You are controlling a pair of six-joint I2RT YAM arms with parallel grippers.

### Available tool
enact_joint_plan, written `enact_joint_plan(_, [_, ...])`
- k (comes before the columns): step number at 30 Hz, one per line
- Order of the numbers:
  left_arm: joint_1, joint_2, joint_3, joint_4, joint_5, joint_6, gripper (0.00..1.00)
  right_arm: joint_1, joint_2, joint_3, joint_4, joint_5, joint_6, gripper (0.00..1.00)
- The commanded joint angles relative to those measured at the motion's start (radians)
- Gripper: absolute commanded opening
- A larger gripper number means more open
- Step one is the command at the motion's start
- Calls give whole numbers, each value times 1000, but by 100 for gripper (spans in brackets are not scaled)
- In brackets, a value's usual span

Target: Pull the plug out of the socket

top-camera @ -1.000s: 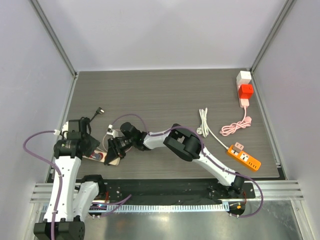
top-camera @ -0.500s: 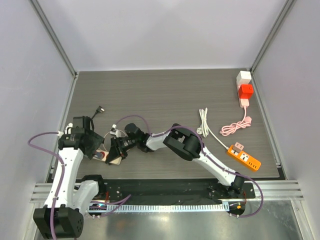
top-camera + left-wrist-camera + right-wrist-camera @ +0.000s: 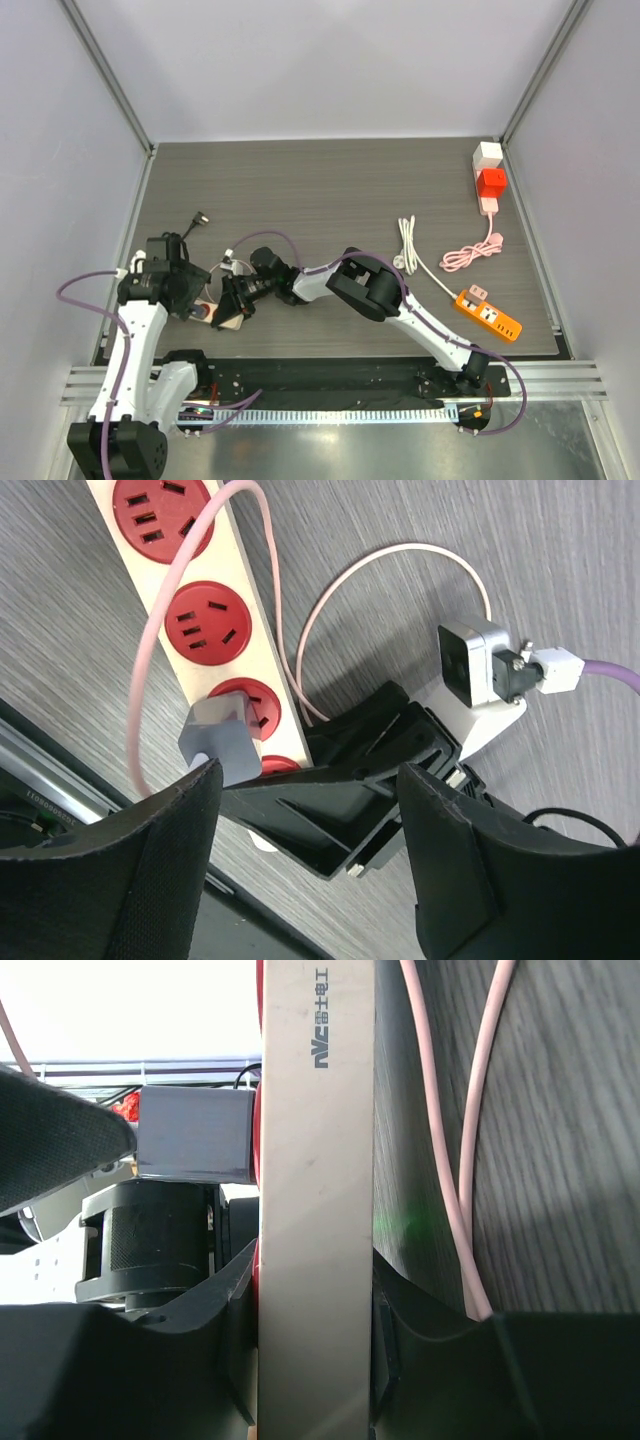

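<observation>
Item: grey plug (image 3: 222,735), seated in the third visible red socket (image 3: 264,706) of the beige power strip (image 3: 190,590), at the near-left corner of the surface (image 3: 330,190). A pink cord (image 3: 150,650) loops from it.
Your right gripper (image 3: 233,300): jaws pinching the strip's end edgewise.
Your left gripper (image 3: 305,780): jaws spread, plug just beside one fingertip, not gripped.

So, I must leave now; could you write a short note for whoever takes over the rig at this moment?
Left gripper: open, close to the grey plug, not gripping it.
Right gripper: shut on one end of the power strip.
Plug: seated in a red socket of the strip.
Done: strip held, left gripper in position.
Left: close on the plug and pull it out.
</observation>
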Motion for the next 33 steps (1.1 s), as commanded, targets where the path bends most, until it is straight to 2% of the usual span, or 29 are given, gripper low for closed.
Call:
enact_joint_plan(1, [2,-36,11,-83,-4,10,70,-28,-12,-19,3,18,-24,1])
enact_joint_plan(3, [3,-54,18,-72,51,11,61,-28,-10,-15,-3,20,-26,1])
enact_joint_plan(5, [2,-74,27,-93,77,-2,59,-28,-8,-17,-3,20,-29,1])
enact_joint_plan(11, [3,-99,45,-191,88,13,64,-28,-8,-15,-9,23,-35,1])
enact_joint_plan(15, [3,-91,65,-245,-10,11,70,-28,-13,-17,-9,25,-35,1])
enact_joint_plan(22, [3,-32,-19,-110,-38,-38,70,-25,-25,-25,-8,25,-38,1])
enact_joint_plan(28, [2,39,-48,-17,-29,-50,65,-25,-28,-28,-9,23,-40,1])
enact_joint_plan(33, [3,39,-48,-16,-90,-47,57,-25,-33,-29,-8,21,-49,1])
